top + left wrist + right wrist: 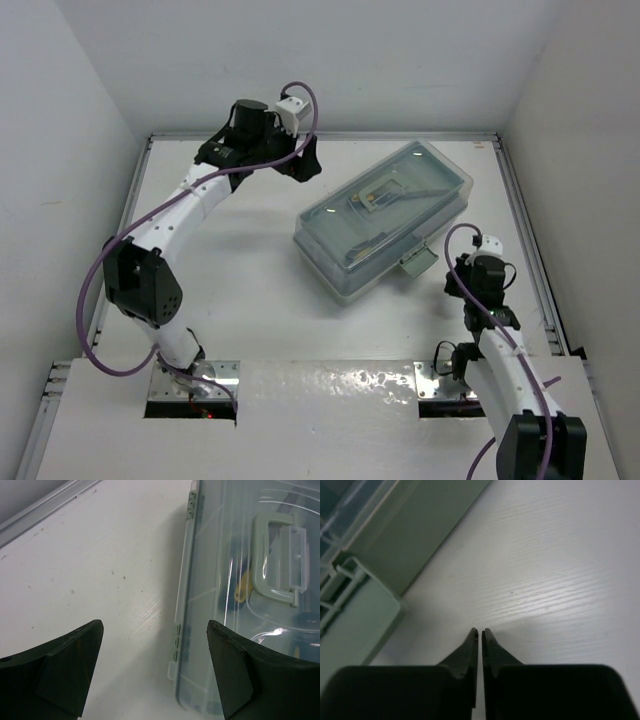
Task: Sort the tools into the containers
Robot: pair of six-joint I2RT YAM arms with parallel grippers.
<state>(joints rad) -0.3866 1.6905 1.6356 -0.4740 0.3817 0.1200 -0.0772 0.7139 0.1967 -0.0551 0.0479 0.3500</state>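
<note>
Centre-right of the top view, the toolbox [385, 225] sits slantwise on the white table [240, 290], with its translucent lid [420, 175] down. Through the lid you can make out the tools [385, 200]: a few dark thin shafts and a pale yellowish patch, all inside the box. Which tray each one lies in is too blurred to tell.

Left wrist view: a sage-green handle [259, 555] lies flat on the lid. A yellow part [243, 587] shows through the plastic beside it; can't tell which tool it is.

A sage-green latch [415, 262] sticks out from the box's lower-right side, flipped away from the lid. The right wrist view has it at the left edge, against the green box wall.

Your left claw [300, 160] is at the upper left of the box, fingers wide apart with nothing held. In its own view, bare table and the box's long edge show between them; can't tell if a finger touches the box.

Your right claw [480, 630] is lower right of the box, near the latch but apart from it. Its fingertips are together with only a hairline slit, gripping nothing, over bare table.
</note>
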